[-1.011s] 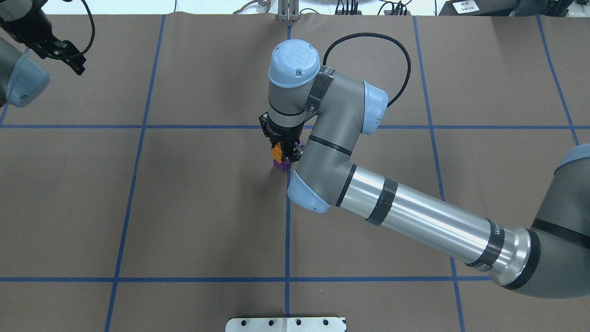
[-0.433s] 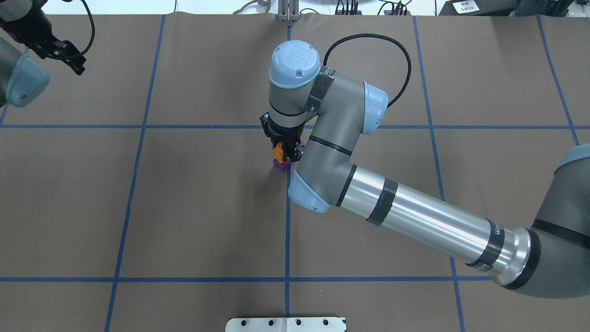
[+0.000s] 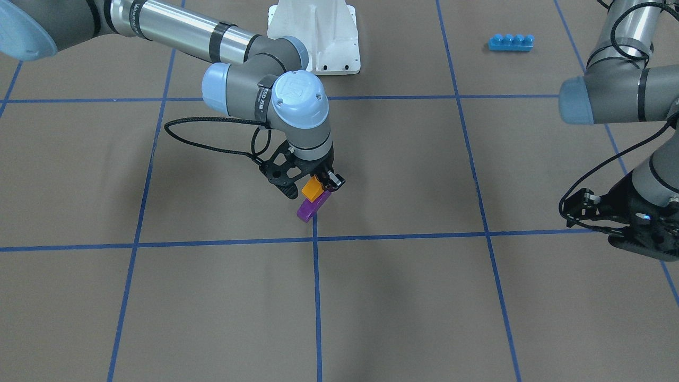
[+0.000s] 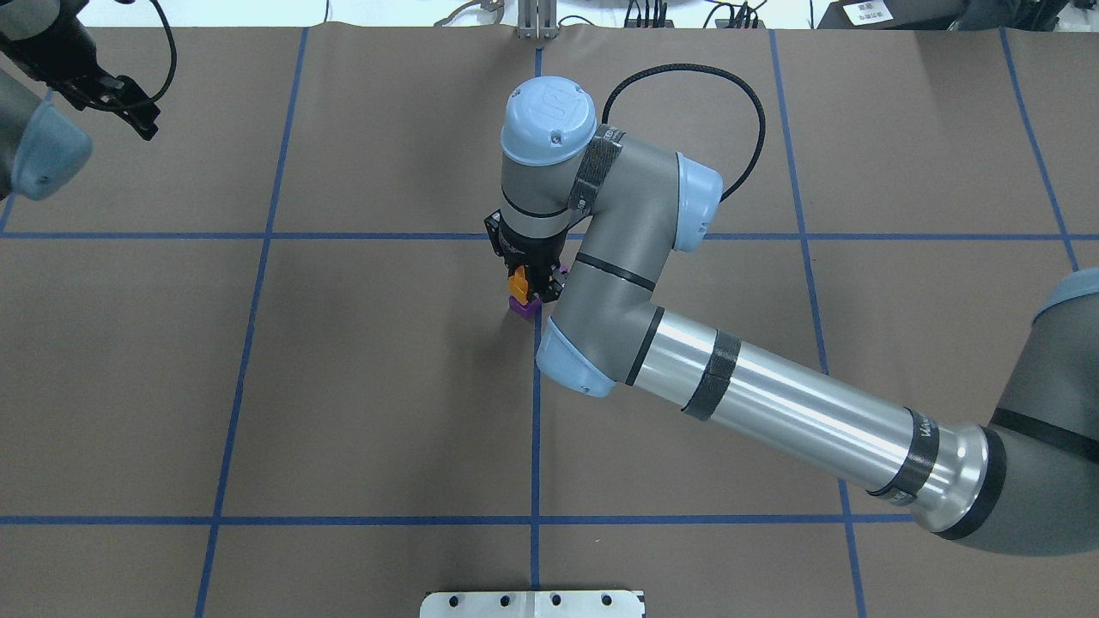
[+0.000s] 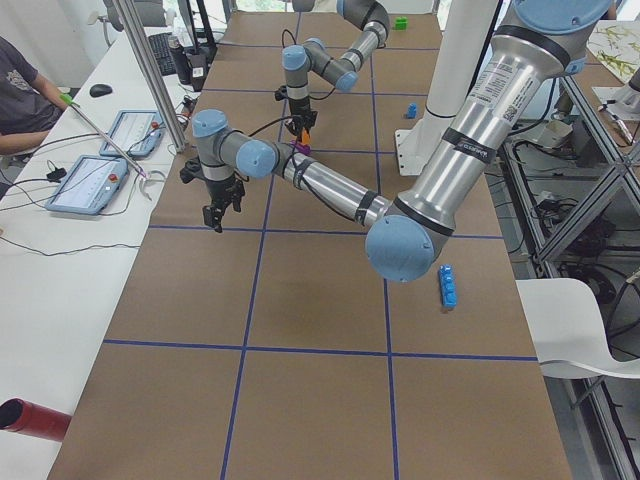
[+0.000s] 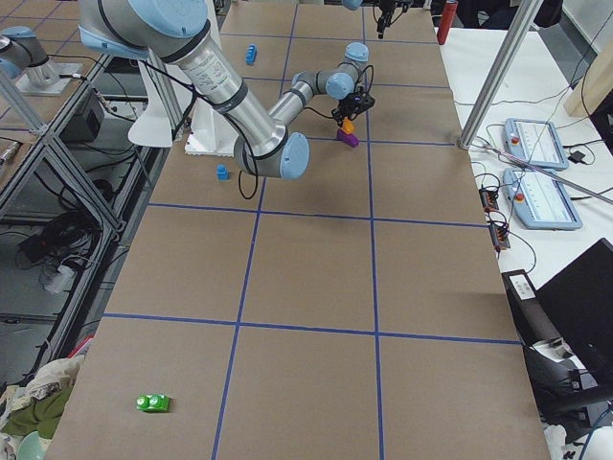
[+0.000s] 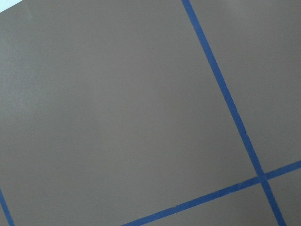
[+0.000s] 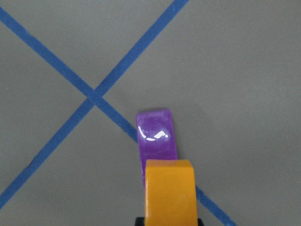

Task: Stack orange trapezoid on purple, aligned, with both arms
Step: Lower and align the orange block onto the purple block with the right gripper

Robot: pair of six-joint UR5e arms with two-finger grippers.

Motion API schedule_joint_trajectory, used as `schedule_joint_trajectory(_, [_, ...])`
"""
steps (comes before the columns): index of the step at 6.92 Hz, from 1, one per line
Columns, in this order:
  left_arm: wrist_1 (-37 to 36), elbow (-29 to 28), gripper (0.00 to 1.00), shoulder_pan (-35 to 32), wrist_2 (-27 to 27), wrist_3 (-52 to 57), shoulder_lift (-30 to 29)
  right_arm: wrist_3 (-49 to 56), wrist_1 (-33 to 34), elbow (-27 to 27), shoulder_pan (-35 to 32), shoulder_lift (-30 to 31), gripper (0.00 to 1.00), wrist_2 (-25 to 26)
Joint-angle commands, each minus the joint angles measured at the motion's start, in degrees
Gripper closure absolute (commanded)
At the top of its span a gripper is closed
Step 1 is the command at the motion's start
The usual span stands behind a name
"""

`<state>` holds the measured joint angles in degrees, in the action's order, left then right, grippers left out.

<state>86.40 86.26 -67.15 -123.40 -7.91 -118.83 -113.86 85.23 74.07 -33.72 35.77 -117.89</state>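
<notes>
The orange trapezoid (image 3: pixel 312 187) is pinched between the two fingers of the right gripper (image 3: pixel 314 185), which points straight down and is clamped on the brick's sides. In the right wrist view the orange brick fills the lower middle, with black finger edges showing at either side of it. Directly beneath the gripper lies the purple (image 3: pixel 313 207) brick on the brown table (image 3: pixel 424 297). The orange one covers the end of it nearest the fingers, and the sloped end sticks out past them. I can't make out whether the two bricks are pressed together or just a hair apart. The purple brick sits just beside a crossing of blue tape lines (image 3: pixel 316 240) under the tool.

The left gripper (image 4: pixel 129 107) hangs well away from the right one, over bare table, with nothing visible in it. Its fingers are parted wide. Its wrist camera shows only brown surface and tape.

Farther out from both tools, a blue four-stud brick (image 3: pixel 510 42) lies near the white pedestal (image 3: pixel 315 37). A small blue brick (image 6: pixel 222 172) sits by the right arm's elbow, and a green toy car (image 6: pixel 153 402) sits at the table's far end on the right arm's side.
</notes>
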Motion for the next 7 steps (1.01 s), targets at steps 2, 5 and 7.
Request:
schedule_joint_trajectory(2, [0.0, 0.0, 0.00, 0.0, 0.0, 0.0, 0.0, 0.0, -0.1, -0.7, 0.4, -0.1, 1.00, 0.2])
schedule_joint_trajectory(5, [0.0, 0.0, 0.00, 0.0, 0.0, 0.1, 0.0, 0.0, -3.1, -2.4, 0.5, -0.1, 1.00, 0.4])
schedule_joint_trajectory(7, [0.0, 0.0, 0.00, 0.0, 0.0, 0.1, 0.0, 0.1, -3.2, -2.4, 0.6, -0.1, 1.00, 0.5])
